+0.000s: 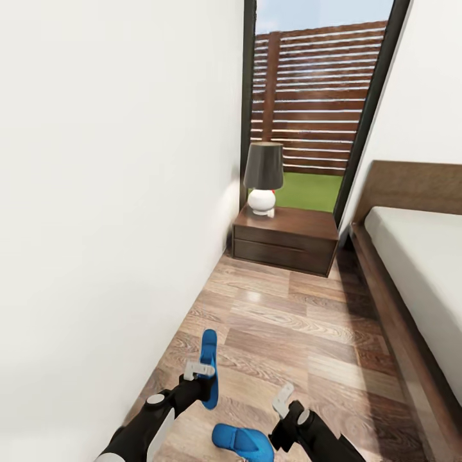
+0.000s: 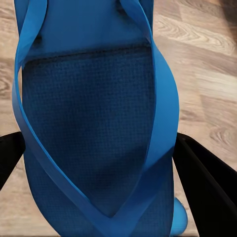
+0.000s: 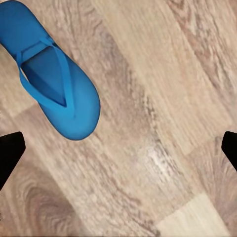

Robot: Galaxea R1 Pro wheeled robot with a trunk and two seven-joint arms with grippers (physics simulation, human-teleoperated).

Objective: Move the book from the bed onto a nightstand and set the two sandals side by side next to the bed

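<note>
Bed (image 1: 417, 269) along right; nightstand (image 1: 287, 237) with lamp (image 1: 263, 176) by the glass door. Book unseen. Sandal step in hand. Left tool (image 1: 200, 370) clamps one sandal (image 2: 94, 123) edge-up above floor (image 1: 301, 333). Right tool (image 1: 282, 401) wide, holding nothing; second sandal (image 3: 52, 74) flat nearby. Next, likely: lay held sandal alongside it, beside the bed.

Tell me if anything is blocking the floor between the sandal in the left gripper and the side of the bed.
Nothing visible blocks it. The held sandal in the left gripper has bare wood floor across to the bed. The other sandal lies nearer the robot, outside that stretch.
</note>
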